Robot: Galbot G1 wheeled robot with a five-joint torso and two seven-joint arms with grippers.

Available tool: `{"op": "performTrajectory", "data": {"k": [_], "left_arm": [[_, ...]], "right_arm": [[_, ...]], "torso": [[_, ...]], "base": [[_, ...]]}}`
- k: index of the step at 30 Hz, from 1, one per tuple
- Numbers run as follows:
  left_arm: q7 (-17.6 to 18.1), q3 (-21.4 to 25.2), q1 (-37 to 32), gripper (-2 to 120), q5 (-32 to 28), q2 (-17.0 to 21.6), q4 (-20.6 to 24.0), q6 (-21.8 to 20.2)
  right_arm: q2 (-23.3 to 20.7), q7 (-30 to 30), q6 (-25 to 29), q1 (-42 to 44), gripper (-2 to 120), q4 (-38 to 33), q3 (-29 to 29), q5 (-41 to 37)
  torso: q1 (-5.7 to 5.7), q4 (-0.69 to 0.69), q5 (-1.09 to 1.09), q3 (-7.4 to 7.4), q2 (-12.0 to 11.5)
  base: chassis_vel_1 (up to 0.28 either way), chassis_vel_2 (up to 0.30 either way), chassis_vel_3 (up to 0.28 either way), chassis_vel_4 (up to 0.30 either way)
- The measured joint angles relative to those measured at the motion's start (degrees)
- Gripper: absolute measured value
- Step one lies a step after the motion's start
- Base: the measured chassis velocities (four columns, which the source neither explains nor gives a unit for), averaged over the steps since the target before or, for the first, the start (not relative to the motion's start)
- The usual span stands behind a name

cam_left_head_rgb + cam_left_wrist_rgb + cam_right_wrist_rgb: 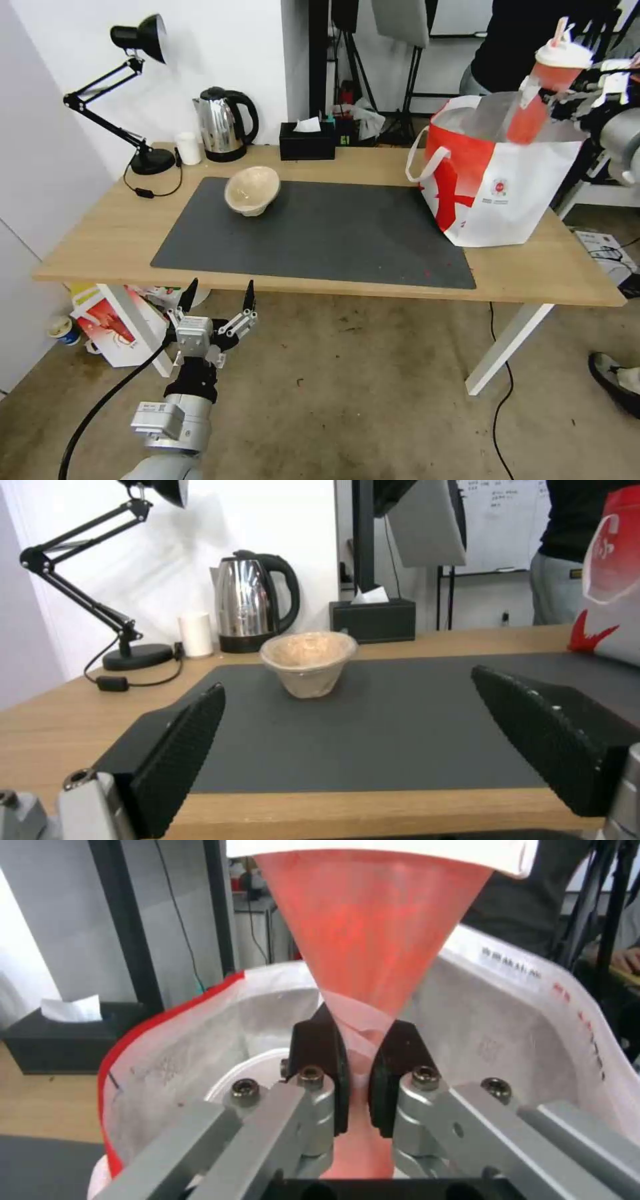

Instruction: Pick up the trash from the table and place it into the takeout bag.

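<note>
Right gripper pinched tight on the red cup, holding it tilted over the open mouth of the takeout bag at the table's 2 o'clock end. White bowl rim shows inside the bag. Tan pulp bowl sits on the mat, around 10 o'clock. Left gripper is held level in front of the near table edge, fingers spread wide, holding nothing.

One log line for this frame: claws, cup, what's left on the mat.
right claw: shut on red cup, over takeout bag | left claw: open, in front of table edge | tan pulp bowl: on mat
</note>
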State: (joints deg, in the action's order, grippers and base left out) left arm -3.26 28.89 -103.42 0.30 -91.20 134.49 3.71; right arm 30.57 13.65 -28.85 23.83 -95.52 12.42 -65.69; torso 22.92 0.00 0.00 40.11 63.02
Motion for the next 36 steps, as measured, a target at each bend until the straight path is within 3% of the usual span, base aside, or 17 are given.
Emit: {"op": "performTrajectory", "data": {"k": [14,36], "left_arm": [[-0.01,-0.02,0.06,93,-0.01,0.0,-0.01,0.03],[-0.02,-0.21,0.17,93,-0.02,-0.01,0.3,-0.02]], "right_arm": [[2.72,1.23,-0.03,-0.31,5,0.54,-1.76,0.95],[0.69,1.48,-0.72,-6.58,5,1.38,-3.14,-3.8]], "torso": [[0.0,0.0,0.0,0.0,0.0],[0.0,-0.01,0.01,0.0,0.0]], "base": [[0.0,0.0,0.0,0.0],[0.0,0.0,0.0,0.0]]}}
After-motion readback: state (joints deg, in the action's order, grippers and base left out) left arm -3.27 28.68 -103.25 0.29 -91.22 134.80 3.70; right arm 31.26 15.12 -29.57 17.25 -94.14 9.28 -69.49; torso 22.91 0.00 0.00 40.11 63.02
